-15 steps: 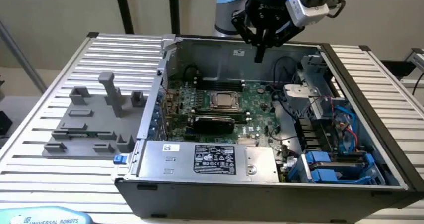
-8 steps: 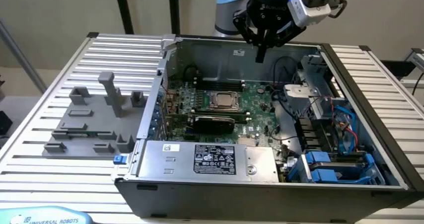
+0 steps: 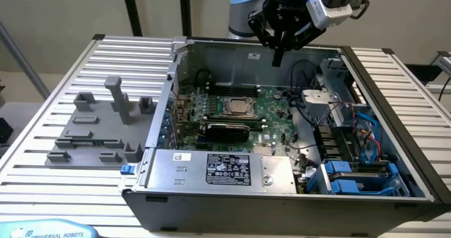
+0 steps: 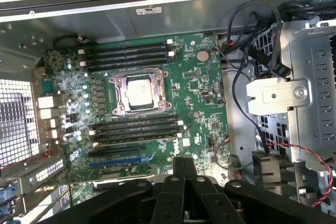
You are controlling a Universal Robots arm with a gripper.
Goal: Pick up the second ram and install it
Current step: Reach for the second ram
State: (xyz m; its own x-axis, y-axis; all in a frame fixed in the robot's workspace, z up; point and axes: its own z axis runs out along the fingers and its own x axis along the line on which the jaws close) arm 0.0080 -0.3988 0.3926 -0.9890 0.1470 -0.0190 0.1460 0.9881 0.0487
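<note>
Step in hand: the pick, not yet started. My hand [image 3: 279, 56] hangs above the back wall of the case [image 3: 173, 85], fingers pressed together with nothing between them.

Ram [image 3: 88, 141]: I take it to be the thin dark strip lying in the long groove of the gray fixture [image 3: 71, 124], out on the desk [image 3: 120, 53] at the exterior view's left. I cannot tell this for certain. It is well apart from my hand, with the case's side wall between us.

Wrist view: the board [image 4: 199, 82] lies below me, with one bank of long black slots [image 4: 126, 53] on one side of the CPU socket [image 4: 140, 90] and another bank on the other. I cannot tell which slots are filled.

What the pick calls for, in my judgement:
- The fingers must open before anything else.
- The ram is edge-thin, so the pads have to meet its flat faces squarely.

Edges and room:
- A tall post [image 3: 116, 98] stands on the fixture near the groove, and smaller blocks sit beside it — tight on that side.
- The air above the fixture is open.
- Inside the case, the cables [image 4: 247, 72] and the metal cage crowd the exterior view's right.
- The space straight over the slots looks free.
</note>
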